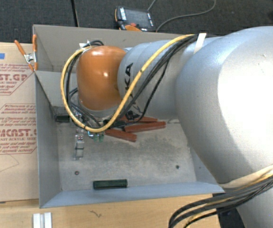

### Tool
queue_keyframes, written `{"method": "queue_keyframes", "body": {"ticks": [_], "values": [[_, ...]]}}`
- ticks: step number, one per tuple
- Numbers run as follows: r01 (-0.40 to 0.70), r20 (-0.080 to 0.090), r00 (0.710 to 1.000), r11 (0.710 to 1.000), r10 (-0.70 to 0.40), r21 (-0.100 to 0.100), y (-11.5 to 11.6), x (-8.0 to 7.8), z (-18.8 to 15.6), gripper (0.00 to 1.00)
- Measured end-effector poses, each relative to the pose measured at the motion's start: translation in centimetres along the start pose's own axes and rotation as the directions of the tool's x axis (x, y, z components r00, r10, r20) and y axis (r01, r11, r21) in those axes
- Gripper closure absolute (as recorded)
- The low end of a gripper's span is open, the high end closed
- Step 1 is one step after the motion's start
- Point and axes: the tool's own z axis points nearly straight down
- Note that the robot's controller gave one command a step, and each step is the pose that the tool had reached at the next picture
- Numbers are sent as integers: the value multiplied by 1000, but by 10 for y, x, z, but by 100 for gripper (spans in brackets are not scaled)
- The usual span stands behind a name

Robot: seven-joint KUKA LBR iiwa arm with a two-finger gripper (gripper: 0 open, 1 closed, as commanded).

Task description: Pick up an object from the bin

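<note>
the big silver-grey robot arm (231, 103) comes in from the right and covers most of the right and far part of the grey metal bin (155, 161), which sits on a pale wooden desk (127, 213). the arm's wrist wears a rounded glossy orange cover (98, 77), and a yellow cable (64, 89) with black cables beside it loops around that cover and down under its near edge. the wrist hangs over the left middle of the bin floor. the jaws sit beneath the orange cover, hidden by it and by the cable loop, so i cannot tell whether they are wide or narrow, or whether anything is between them.

just near of the wrist's end, on the left part of the floor, lies a small slim silvery metal piece (79, 148), standing lengthwise from far to near; whether the robot touches it cannot be told. just to the right of the wrist's end, at least three flat red-brown strips (141, 126) lie fanned close together, partly under the arm. a dark green-black rectangular bar (110, 184) lies well apart from these, along the foot of the bin's near wall. a small dark block (61, 118) rests against the left wall, left of the cable loop. the floor between the strips and the bar is bare grey metal with a few small specks.
</note>
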Motion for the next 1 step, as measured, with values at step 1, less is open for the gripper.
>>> {"method": "queue_keyframes", "body": {"ticks": [1], "values": [[-179, 5, 984, 984, 179, 2, -86, -6, 24, 0]]}}
